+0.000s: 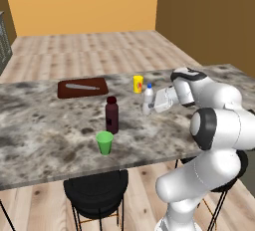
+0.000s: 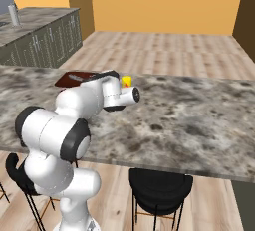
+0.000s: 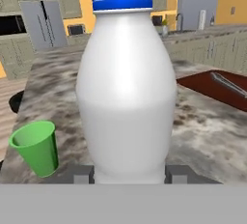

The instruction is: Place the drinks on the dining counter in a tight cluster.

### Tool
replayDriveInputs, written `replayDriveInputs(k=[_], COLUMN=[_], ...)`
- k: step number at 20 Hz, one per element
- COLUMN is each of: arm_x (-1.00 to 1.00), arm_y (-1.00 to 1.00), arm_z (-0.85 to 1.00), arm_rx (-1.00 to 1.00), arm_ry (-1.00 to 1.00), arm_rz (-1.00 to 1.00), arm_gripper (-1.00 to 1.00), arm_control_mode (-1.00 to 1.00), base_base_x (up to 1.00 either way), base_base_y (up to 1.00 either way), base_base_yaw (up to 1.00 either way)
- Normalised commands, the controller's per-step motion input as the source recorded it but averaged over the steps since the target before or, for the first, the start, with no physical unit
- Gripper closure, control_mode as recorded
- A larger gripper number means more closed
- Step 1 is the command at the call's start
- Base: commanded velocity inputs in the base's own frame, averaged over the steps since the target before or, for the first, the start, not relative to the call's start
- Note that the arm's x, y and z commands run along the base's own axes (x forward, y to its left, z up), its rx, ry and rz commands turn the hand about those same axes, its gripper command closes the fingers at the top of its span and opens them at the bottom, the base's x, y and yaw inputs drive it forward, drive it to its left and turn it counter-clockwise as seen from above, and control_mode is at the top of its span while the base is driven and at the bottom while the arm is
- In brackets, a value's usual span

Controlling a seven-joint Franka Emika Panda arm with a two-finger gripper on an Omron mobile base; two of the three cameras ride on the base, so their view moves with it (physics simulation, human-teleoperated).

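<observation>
Hand view: water bottle (image 3: 126, 88) is seen upright between the fingers (image 3: 83, 174), low on its body; the fingers hold it. It is held up above the tabletop (image 1: 45, 130), at 2 o'clock from maroon bottle (image 1: 111, 115). Judged light, smooth, slippery; body grip low is advised.

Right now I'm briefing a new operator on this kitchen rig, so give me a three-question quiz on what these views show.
1. True or false: the gripper has its fingers on either side of the water bottle.
2. Which cup stands nearest the maroon bottle? A) the green cup B) the yellow cup C) neither, both are on the floor
3. Fill in: the knife lies on the ______, on the dining counter.

Key: 1 true, the two finger tips flank the bottle's base in the hand view. 2 A. 3 cutting board.
</observation>
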Motion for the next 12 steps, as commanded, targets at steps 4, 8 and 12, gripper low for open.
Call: replayDriveInputs(k=[4, 8, 12], arm_x=[0.14, 0.02, 0.00], arm_y=[0.30, 0.25, 0.28], arm_z=[-0.22, -0.26, -0.23], arm_rx=[0.00, 0.00, 0.00], arm_ry=[0.00, 0.00, -0.05], arm_rz=[0.10, 0.14, 0.16], arm_gripper=[1.00, 1.00, 1.00], arm_control_mode=[-1.00, -1.00, -1.00], base_base_x=[0.00, 0.00, 0.00], base_base_y=[0.00, 0.00, 0.00], base_base_yaw=[0.00, 0.00, 0.00])
